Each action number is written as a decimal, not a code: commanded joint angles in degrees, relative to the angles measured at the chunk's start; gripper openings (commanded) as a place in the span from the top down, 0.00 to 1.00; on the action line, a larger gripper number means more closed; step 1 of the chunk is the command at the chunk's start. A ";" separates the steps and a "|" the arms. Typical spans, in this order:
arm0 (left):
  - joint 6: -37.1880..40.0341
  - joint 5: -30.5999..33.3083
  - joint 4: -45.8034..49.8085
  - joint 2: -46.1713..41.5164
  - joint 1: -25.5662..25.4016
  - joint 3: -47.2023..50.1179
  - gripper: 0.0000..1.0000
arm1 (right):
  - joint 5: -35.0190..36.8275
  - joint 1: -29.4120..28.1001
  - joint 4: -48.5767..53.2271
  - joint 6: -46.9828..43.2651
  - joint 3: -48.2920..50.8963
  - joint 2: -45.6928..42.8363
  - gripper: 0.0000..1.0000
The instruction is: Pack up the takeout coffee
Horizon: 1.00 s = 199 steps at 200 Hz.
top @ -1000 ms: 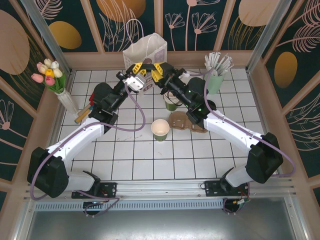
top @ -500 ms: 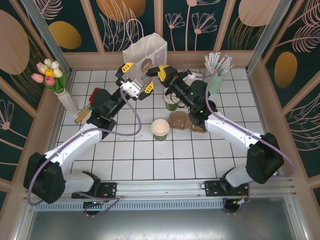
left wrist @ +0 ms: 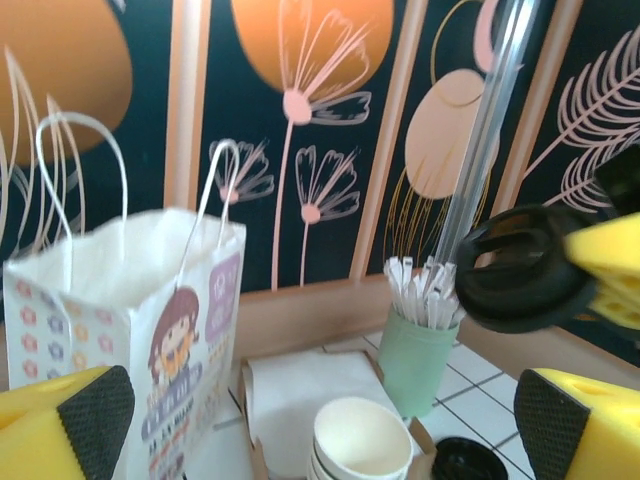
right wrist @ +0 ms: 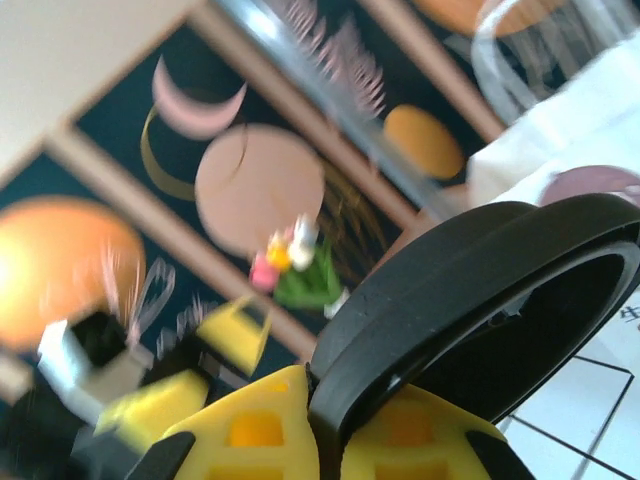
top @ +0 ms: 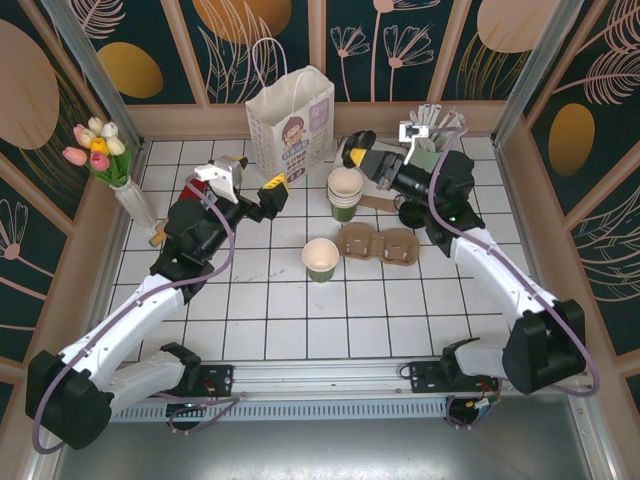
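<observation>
The takeout coffee, a small green paper cup [top: 320, 258] with a cream inside, stands open-topped on the tiles at mid-table. My right gripper [top: 355, 155] [right wrist: 335, 420] hovers right of the white paper bag [top: 290, 120] [left wrist: 120, 300] and is shut on the rim of a black lid [right wrist: 480, 300] [left wrist: 520, 270]. My left gripper [top: 250, 182] [left wrist: 320, 420] is wide open and holds nothing. It hangs left of the bag's front, facing a stack of green cups [top: 345, 190] [left wrist: 362, 440].
A cardboard cup carrier [top: 378, 243] lies right of the single cup. A mint-green pot of wrapped straws [top: 432, 155] [left wrist: 415, 360] stands at the back right. Another black lid [left wrist: 468, 462] lies by the cup stack. A vase of tulips [top: 100, 150] stands at the left wall.
The two grippers were together in front of the bag. The left one opened and drew back to the left. The right one shut on the black lid and carried it right.
</observation>
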State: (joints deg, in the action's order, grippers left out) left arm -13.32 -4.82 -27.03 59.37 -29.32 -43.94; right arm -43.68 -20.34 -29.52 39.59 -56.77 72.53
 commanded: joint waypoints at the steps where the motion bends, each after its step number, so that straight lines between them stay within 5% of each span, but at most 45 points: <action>1: -5.31 -2.28 7.75 -1.48 0.77 -1.93 0.01 | -16.87 0.65 6.88 -20.69 -4.82 -3.84 1.00; 46: -0.10 -23.95 15.64 -2.32 1.20 -7.77 0.01 | -27.92 0.63 42.15 -51.77 -18.59 -2.52 1.00; 78: 3.27 -35.44 21.06 -1.92 1.23 -12.26 0.01 | -27.99 0.36 47.55 -55.70 -21.55 -1.83 1.00; 199: 10.60 -46.07 31.11 6.74 1.20 -24.00 0.30 | -29.52 -8.55 55.97 -67.27 -22.19 0.86 1.00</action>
State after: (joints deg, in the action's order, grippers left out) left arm -6.61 -46.04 0.36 65.06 -28.40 -64.93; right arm -71.66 -27.68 25.02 -24.25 -76.79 73.23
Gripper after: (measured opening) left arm 0.712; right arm 0.083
